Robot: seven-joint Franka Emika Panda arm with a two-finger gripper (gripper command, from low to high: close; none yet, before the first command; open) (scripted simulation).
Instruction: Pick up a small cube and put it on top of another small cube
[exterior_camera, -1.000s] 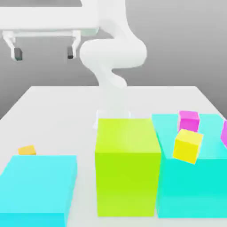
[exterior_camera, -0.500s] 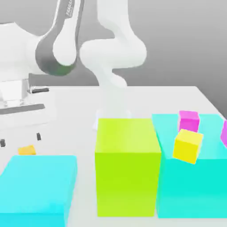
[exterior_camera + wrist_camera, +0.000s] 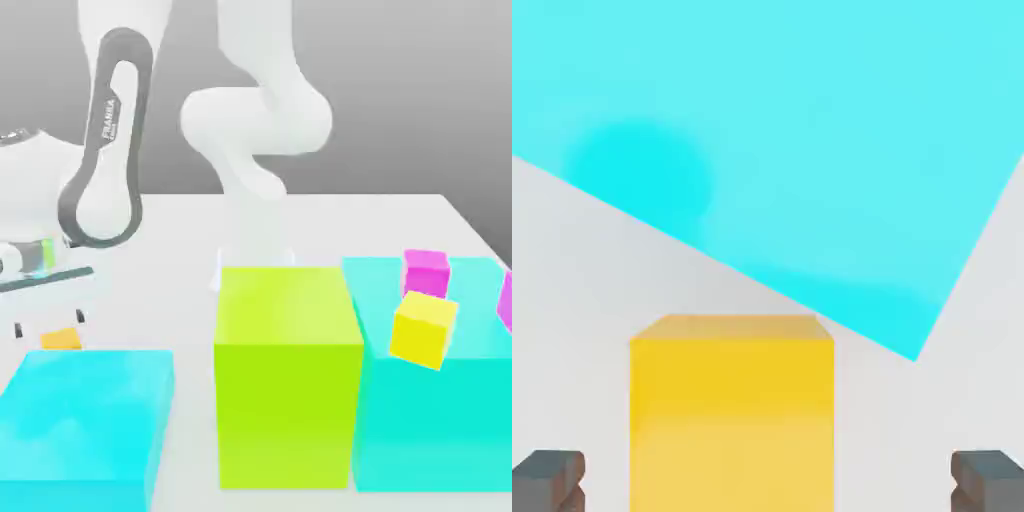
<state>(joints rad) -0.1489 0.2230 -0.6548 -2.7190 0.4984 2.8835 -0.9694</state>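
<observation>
One legible marking: the maker's name "FRANKA" with a smaller, unreadable line beneath it, printed lengthwise in light letters on the dark grey band of my arm (image 3: 108, 150), upper left of the exterior view. My cubes, blocks and table carry no text, numbers or signs that I can read.

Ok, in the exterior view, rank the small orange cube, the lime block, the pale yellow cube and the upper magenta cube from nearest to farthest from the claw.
1. Small plain orange cube: on the table right below the open claw, at the exterior view's left.
2. Big lime block: centre.
3. Small pale yellow cube: on the right cyan block.
4. Small magenta cube: behind the yellow one, slightly farther.
</observation>
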